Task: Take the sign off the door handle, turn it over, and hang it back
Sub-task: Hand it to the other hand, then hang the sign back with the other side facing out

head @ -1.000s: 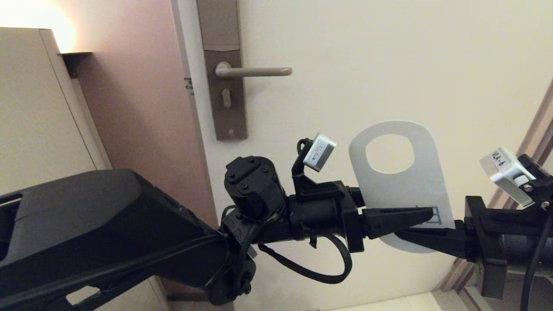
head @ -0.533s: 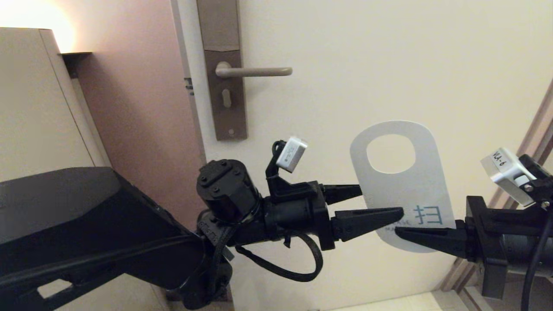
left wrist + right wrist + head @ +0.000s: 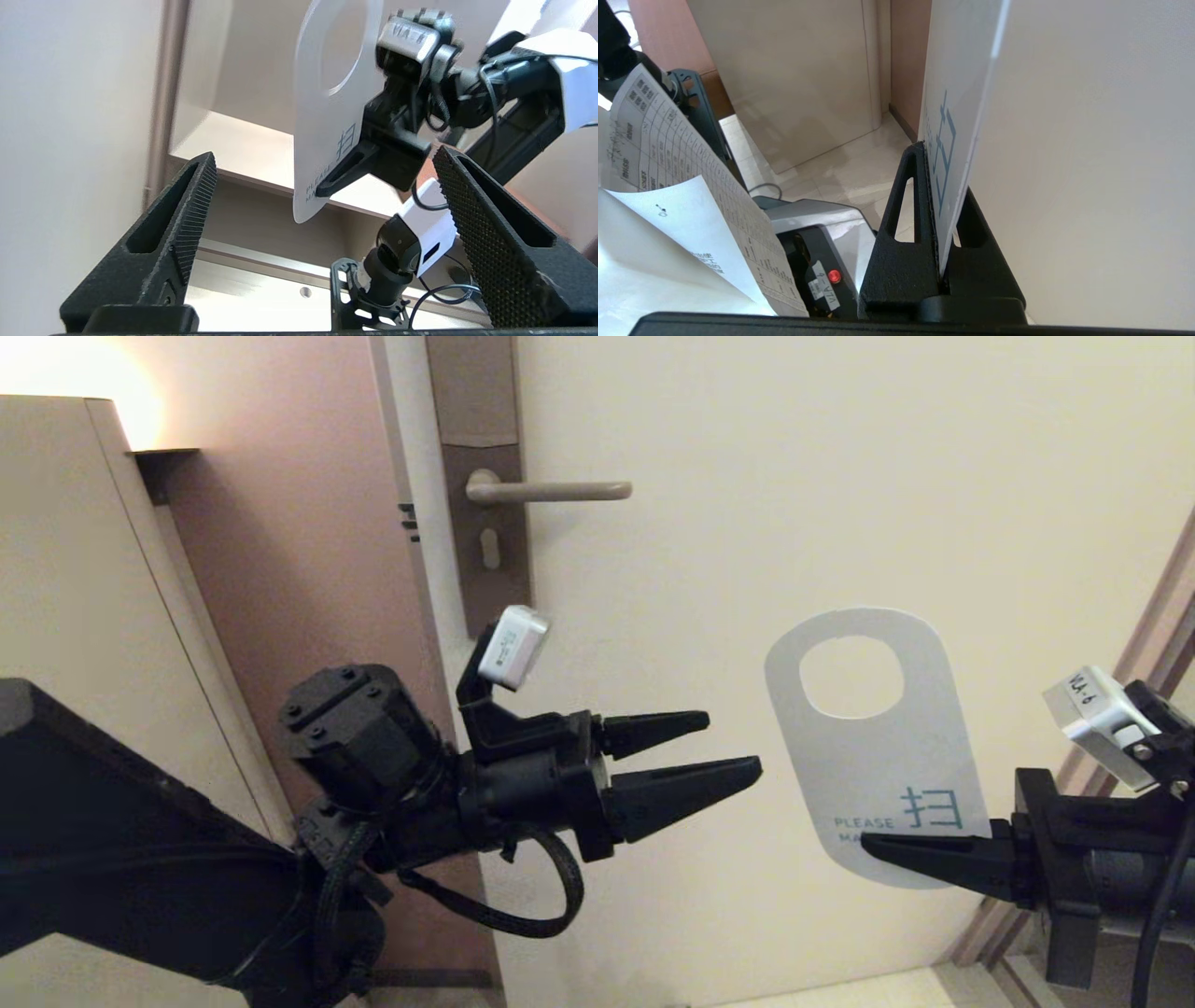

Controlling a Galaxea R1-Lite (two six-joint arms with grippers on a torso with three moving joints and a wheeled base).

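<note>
The sign (image 3: 878, 756) shows its white face with teal "PLEASE" lettering and stands upright, oval hole on top, well to the right of and below the door handle (image 3: 551, 490). My right gripper (image 3: 873, 845) is shut on the sign's lower end; the card sits edge-on between its fingers in the right wrist view (image 3: 957, 140). My left gripper (image 3: 738, 747) is open and empty, left of the sign and apart from it. In the left wrist view the sign (image 3: 322, 116) hangs ahead between my open fingers (image 3: 187, 219).
The handle sits on a brown backplate (image 3: 485, 523) with a keyhole, on the cream door (image 3: 840, 476). A beige cabinet (image 3: 84, 569) stands at the left. A printed paper sheet (image 3: 668, 186) and a tiled floor (image 3: 822, 168) show in the right wrist view.
My left gripper has let go of the sign, opened and pulled back to the left. The sign stays in the right gripper and has sunk slightly.
</note>
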